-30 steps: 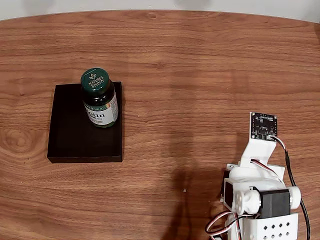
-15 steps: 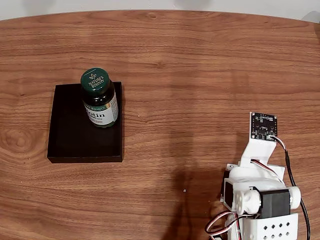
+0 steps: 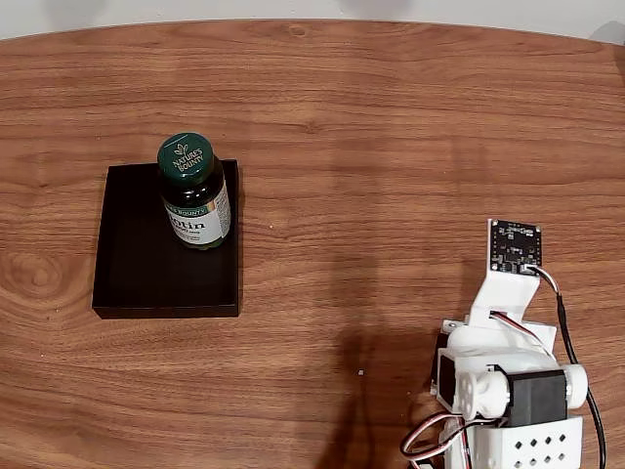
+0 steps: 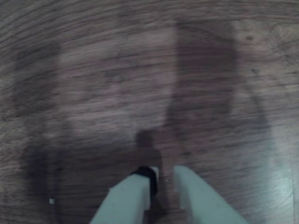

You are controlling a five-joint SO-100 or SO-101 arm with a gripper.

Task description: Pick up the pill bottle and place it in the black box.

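Note:
In the fixed view the pill bottle [image 3: 195,192], amber-brown with a dark green cap and a white and yellow label, stands upright inside the black box [image 3: 146,274], in its upper right corner. The white arm [image 3: 503,381] sits folded at the table's lower right, far from the box. In the wrist view my gripper [image 4: 163,171] points down at bare wood. Its two pale fingers [image 4: 133,196] rise from the bottom edge, nearly together, with nothing between them.
The wooden table [image 3: 391,147] stretches between the arm and the box. The small camera board [image 3: 514,246] stands atop the arm. The table's far edge runs along the top of the fixed view.

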